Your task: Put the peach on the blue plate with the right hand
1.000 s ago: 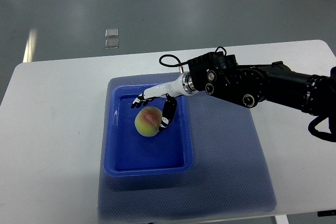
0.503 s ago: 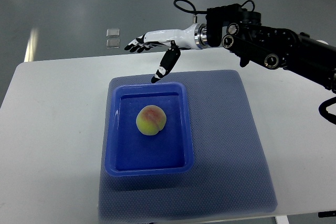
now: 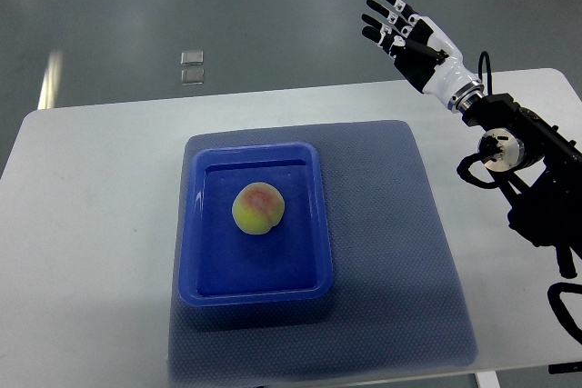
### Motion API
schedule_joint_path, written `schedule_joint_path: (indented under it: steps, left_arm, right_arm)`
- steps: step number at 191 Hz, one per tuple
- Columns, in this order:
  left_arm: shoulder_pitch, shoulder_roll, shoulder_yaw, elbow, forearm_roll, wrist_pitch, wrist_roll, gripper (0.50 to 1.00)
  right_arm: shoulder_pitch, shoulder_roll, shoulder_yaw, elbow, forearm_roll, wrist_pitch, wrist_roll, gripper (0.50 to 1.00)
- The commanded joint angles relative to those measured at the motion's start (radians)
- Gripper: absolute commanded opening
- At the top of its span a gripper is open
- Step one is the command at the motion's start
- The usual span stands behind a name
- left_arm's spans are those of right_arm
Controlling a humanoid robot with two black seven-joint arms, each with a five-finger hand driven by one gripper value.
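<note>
Peach: yellow-green with a pink-red blush on top; lies inside the blue plate, a little above and left of its middle, touching nothing but the plate floor.
Blue plate: deep rectangular tray with rounded corners and a raised rim; sits left of centre in the frame, on the left half of the mat.
Mat: blue-grey, textured, roughly square; spread over the middle of the surface, reaching close to the bottom edge of the frame, with the right half bare.
Surface: white with rounded corners; fills most of the lower frame.
Right robot hand: upper right of the frame, raised past the far edge of the surface and above the grey floor; fingers spread wide and straight, pointing to the upper left, holding nothing; well apart from the peach and the plate.
Fingers: black with small white pieces, fanned out side by side.
Right arm: black, with a silver wrist ring and a looped cable; enters from the right edge and runs up toward the hand.
Floor: grey, across the top of the frame.
Small squares: two pale tiles on the floor, upper left, one just above the other.
</note>
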Motion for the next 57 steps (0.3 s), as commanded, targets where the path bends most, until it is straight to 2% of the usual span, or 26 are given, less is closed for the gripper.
schedule_joint_path:
  steps: [1, 27, 57]
  left_arm:
    - [0.000, 0.000, 0.000, -0.008, 0.000, 0.000, 0.000, 1.000]
    - [0.000, 0.000, 0.000, -0.010, 0.000, 0.000, 0.000, 1.000]
    - [0.000, 0.000, 0.000, -0.008, 0.000, 0.000, 0.000, 1.000]
  right_arm:
    - [-0.020, 0.012, 0.015, -0.044, 0.158, -0.007, 0.033, 0.930]
    - [-0.024, 0.019, 0.013, -0.087, 0.269, -0.005, 0.106, 0.930]
    - [-0.023, 0.036, 0.015, -0.091, 0.278, -0.007, 0.117, 0.930]
